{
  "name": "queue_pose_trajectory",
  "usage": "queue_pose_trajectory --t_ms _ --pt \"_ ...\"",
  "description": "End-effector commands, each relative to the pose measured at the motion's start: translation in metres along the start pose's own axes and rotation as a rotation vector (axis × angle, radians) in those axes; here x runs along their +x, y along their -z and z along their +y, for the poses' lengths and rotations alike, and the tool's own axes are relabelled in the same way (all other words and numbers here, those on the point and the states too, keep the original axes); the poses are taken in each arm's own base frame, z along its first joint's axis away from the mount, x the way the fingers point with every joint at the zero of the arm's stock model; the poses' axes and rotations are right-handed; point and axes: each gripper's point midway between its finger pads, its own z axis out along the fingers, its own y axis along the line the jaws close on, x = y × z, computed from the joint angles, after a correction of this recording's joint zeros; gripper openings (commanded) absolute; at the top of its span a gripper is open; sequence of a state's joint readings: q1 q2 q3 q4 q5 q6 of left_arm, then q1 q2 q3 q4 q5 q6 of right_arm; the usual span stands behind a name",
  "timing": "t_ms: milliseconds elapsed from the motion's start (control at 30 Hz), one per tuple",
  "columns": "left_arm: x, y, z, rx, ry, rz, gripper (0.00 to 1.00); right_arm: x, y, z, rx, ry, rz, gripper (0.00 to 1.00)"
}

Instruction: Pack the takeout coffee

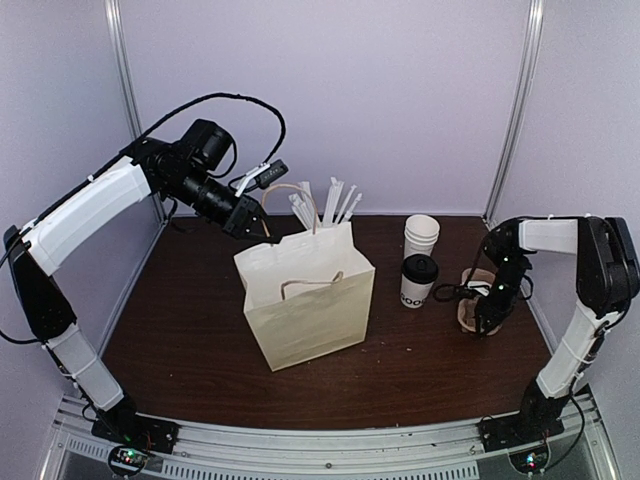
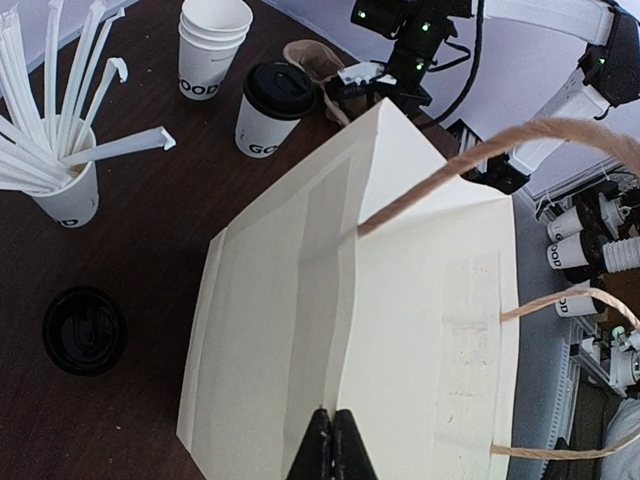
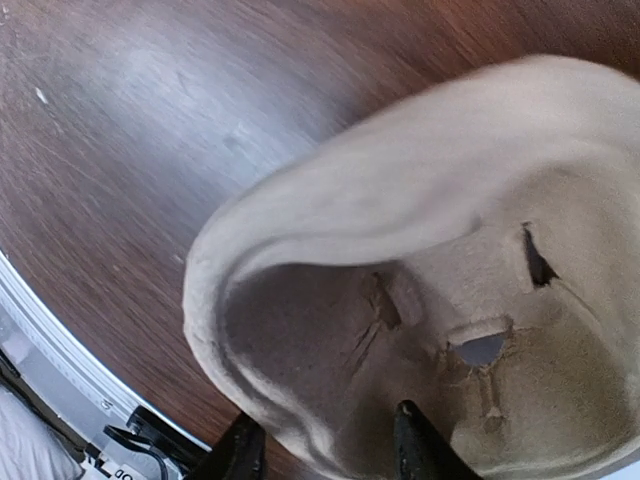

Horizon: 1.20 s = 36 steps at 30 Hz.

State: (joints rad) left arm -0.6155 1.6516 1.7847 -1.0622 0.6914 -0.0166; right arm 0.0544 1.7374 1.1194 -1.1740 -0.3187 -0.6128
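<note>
The takeout coffee (image 1: pixel 418 281), a white cup with dark lettering and a black lid, stands right of the white paper bag (image 1: pixel 310 300); it also shows in the left wrist view (image 2: pixel 270 112). My left gripper (image 1: pixel 255 216) is shut on the bag's top edge (image 2: pixel 333 440) at its back left, with the bag (image 2: pixel 400 300) standing upright. My right gripper (image 1: pixel 487 312) is open right of the coffee, its fingers (image 3: pixel 420 445) straddling the rim of a brown pulp cup carrier (image 3: pixel 420 230), one finger inside and one outside.
A stack of lidless white cups (image 1: pixel 421 234) stands behind the coffee. A white cup full of straws (image 2: pixel 65 195) stands behind the bag. A loose black lid (image 2: pixel 85 330) lies on the table near it. Purple walls enclose the dark wooden table (image 1: pixel 200 300).
</note>
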Motion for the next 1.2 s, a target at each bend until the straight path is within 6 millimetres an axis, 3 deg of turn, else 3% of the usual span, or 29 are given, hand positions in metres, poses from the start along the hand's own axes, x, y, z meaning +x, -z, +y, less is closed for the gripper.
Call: queue_pose_trajectory --t_ms 0,200,333,500,633,733,900,1167 --pt "-0.003 -0.001 0.001 -0.005 -0.026 -0.023 0.0 0.03 0.015 -0.024 0.06 -0.019 0.059 0.47" --pt "0.001 -0.004 0.003 0.0 -0.015 -0.01 0.0 0.047 0.031 -0.056 0.103 -0.066 0.075 0.57" --pt "0.002 -0.006 0.004 0.002 -0.013 -0.006 0.0 0.046 0.049 -0.073 0.134 -0.102 0.048 0.61" --pt "0.002 -0.007 0.006 -0.004 -0.011 -0.003 0.0 0.029 0.082 -0.071 0.166 -0.132 -0.068 0.62" --pt "0.0 -0.011 0.01 -0.012 -0.008 -0.013 0.02 0.004 0.096 -0.066 0.152 -0.229 -0.229 0.56" --pt "-0.003 -0.014 0.013 -0.012 0.006 -0.018 0.05 -0.006 0.09 -0.071 0.163 -0.298 -0.259 0.5" --pt "-0.004 -0.016 0.014 -0.01 0.017 -0.016 0.05 -0.013 0.074 -0.081 0.161 -0.44 -0.206 0.5" --pt "-0.001 -0.014 0.014 -0.017 0.026 -0.017 0.06 -0.021 0.062 -0.091 0.202 -0.475 -0.17 0.49"
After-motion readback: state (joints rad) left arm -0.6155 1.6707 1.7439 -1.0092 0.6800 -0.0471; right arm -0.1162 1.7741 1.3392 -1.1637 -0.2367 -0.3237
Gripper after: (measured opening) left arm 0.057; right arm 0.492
